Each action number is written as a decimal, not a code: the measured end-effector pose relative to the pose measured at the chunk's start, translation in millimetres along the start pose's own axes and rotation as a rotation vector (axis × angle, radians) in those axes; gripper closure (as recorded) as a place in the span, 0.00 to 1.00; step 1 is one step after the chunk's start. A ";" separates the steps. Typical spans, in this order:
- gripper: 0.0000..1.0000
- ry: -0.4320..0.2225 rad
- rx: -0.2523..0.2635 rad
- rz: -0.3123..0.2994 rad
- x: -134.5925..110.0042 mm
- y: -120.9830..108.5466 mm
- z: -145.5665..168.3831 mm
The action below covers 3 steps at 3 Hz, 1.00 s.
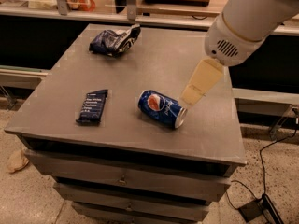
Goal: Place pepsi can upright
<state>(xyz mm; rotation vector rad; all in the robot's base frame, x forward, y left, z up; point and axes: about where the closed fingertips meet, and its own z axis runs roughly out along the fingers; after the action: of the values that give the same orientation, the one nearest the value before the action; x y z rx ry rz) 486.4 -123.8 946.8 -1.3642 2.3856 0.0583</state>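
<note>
The pepsi can (161, 108) is blue with a red-white-blue logo. It lies on its side near the middle front of the grey table (163, 55), its silver end facing front right. My gripper (190, 96) is cream-coloured and hangs from the white arm (243, 22). It comes down from the upper right, its tip just above and right of the can's silver end. It holds nothing that I can see.
A flat dark blue wrapper bar (92, 106) lies left of the can. A dark blue-and-white snack bag (113, 40) lies at the table's back left. Drawers (126, 178) sit under the tabletop. A cable and a pedal (256, 208) lie on the floor at right.
</note>
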 end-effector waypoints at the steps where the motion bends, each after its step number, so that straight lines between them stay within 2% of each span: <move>1: 0.00 -0.004 0.003 0.040 -1.1 -0.1 -1.3; 2: 0.00 0.020 -0.005 0.093 3.6 -1.2 16.0; 3: 0.00 0.067 -0.018 0.105 -8.8 3.4 59.5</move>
<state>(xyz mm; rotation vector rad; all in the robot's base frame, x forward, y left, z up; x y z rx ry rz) 506.1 -101.4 894.5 -1.2667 2.5170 0.0632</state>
